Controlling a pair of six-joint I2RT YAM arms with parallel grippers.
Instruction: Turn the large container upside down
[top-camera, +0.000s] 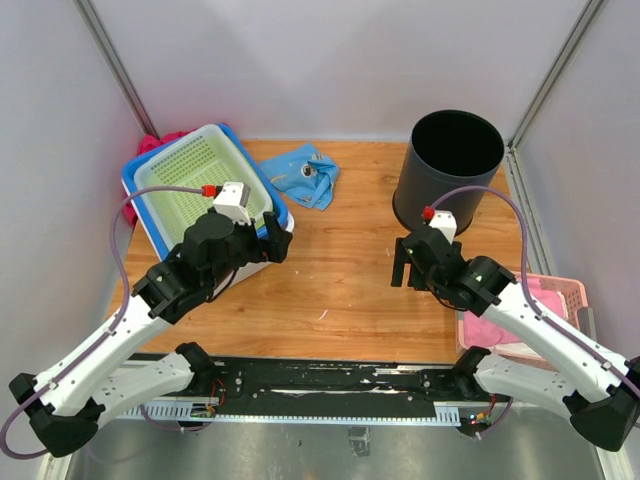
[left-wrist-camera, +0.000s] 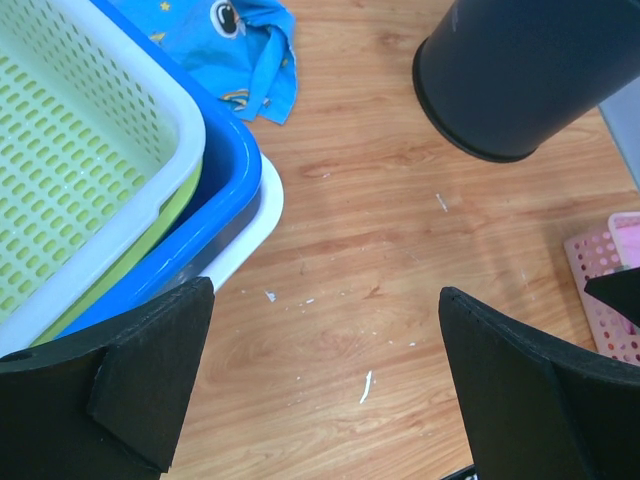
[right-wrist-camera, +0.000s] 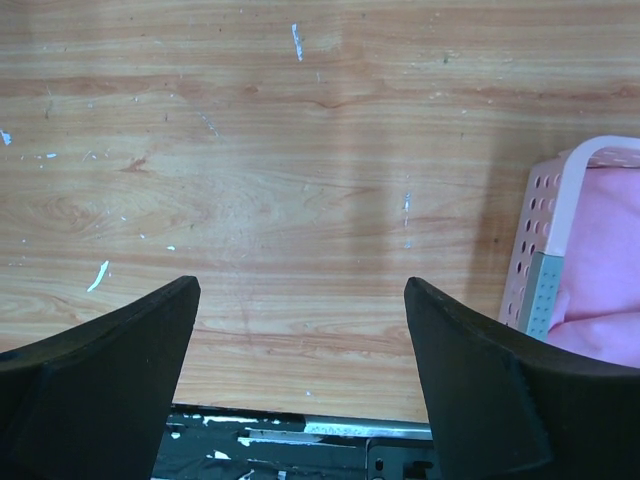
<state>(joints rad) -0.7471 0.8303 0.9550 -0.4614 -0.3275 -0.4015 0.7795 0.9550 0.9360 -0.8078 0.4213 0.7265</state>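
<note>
The large black round container (top-camera: 450, 168) stands upright, mouth up, at the back right of the wooden table. Its lower wall also shows in the left wrist view (left-wrist-camera: 530, 70) at the top right. My right gripper (top-camera: 405, 265) is open and empty, hovering over bare wood just in front of and left of the container; in its wrist view (right-wrist-camera: 300, 285) only table lies between the jaws. My left gripper (top-camera: 275, 238) is open and empty beside the stacked baskets, far left of the container, over bare wood (left-wrist-camera: 325, 295).
A green perforated basket (top-camera: 200, 180) sits nested in blue and white tubs (left-wrist-camera: 225, 190) at the back left. A blue cloth (top-camera: 305, 175) lies behind centre. A pink basket (top-camera: 560, 300) with pink cloth stands at the right near edge, also in the right wrist view (right-wrist-camera: 560, 240).
</note>
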